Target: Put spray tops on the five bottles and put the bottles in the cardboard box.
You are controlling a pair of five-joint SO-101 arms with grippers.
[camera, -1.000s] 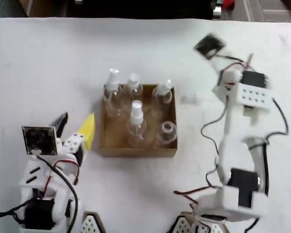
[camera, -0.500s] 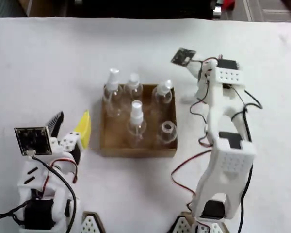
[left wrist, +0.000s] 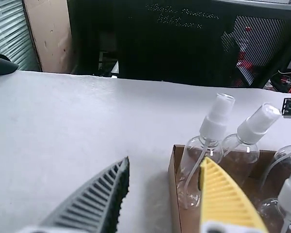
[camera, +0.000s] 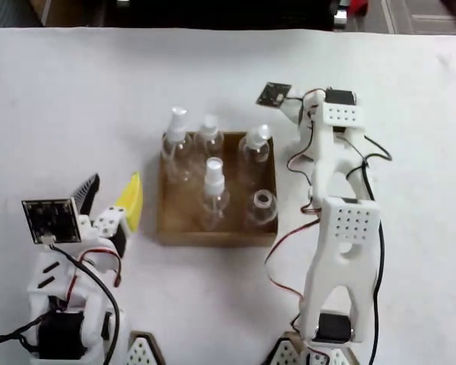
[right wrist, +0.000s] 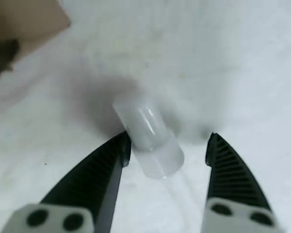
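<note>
The cardboard box (camera: pixel 167 228) sits mid-table with five clear bottles inside. Spray tops sit on four of them, such as the middle one (camera: pixel 213 190); the front right bottle (camera: pixel 264 205) has a bare neck. A loose white spray top (right wrist: pixel 149 138) lies on the table, and my right gripper (right wrist: pixel 167 145) hangs open around it, one black finger (right wrist: pixel 106 170) touching its side. The right arm (camera: pixel 330 125) is stretched out beside the box's right wall. My left gripper (camera: pixel 115 186) rests open left of the box, with two capped bottles (left wrist: pixel 206 141) beyond its yellow finger (left wrist: pixel 223 196).
The white table (camera: pixel 76 91) spreads wide behind and left of the box. Red and black wires (camera: pixel 289 251) trail from the right arm near the box's front right corner. A dark chair (left wrist: pixel 194 43) stands beyond the table's far edge.
The right arm swung left and lowered toward the spot beside the box where the loose spray top lay. The left arm drew back slightly, then held still.
</note>
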